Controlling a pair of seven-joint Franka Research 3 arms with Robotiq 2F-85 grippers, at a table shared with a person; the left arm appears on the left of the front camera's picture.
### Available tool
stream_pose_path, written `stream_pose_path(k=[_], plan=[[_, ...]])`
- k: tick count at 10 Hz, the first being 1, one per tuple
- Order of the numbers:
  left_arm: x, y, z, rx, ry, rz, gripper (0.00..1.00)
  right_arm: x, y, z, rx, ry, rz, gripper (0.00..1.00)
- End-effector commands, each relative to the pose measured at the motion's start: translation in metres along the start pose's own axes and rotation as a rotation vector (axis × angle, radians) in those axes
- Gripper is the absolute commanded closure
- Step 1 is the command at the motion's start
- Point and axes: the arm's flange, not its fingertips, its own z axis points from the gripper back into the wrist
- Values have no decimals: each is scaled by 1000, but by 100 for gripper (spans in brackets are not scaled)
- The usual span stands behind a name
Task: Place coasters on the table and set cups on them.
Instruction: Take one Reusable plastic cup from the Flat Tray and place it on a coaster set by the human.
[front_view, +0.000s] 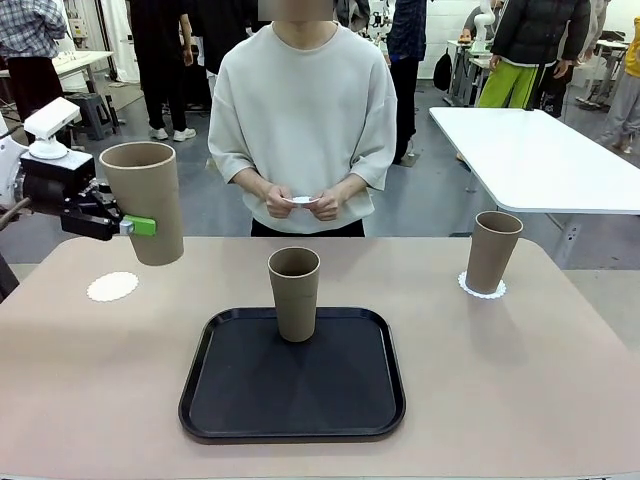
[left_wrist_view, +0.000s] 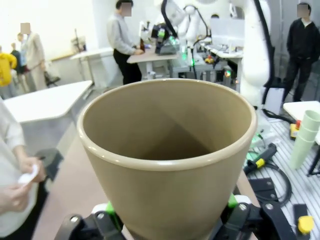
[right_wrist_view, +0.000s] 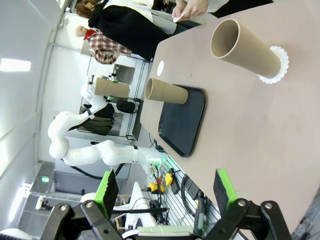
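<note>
Between left gripper (front_view: 150, 226) jaws: cup (front_view: 143, 185), clamped below mid-wall.
Handling: I judge it light, stiff, crushable; grip gently, mid-wall.
Right gripper (right_wrist_view: 166, 191) jaws: wide apart, empty.

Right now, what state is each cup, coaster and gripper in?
Left cup: lifted off the table, clamped at its side.
Middle cup: standing upright on the black tray.
Right cup: standing upright on the right coaster.
Left coaster: lying bare on the table.
Third coaster: in the person's hands.
Left gripper: shut on the left cup.
Right gripper: open, empty.
</note>
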Motion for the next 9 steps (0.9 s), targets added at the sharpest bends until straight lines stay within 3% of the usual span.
stream_pose_path(k=[1,4,9], plan=[[-30,64,47,-18,-55,-9,15,0,1,0,3,1,-11,0],[-72,104,110,67,-39,1,15,0,1,0,3,1,-11,0],[-104,113,185,186,-8,36,15,0,1,0,3,1,-11,0]])
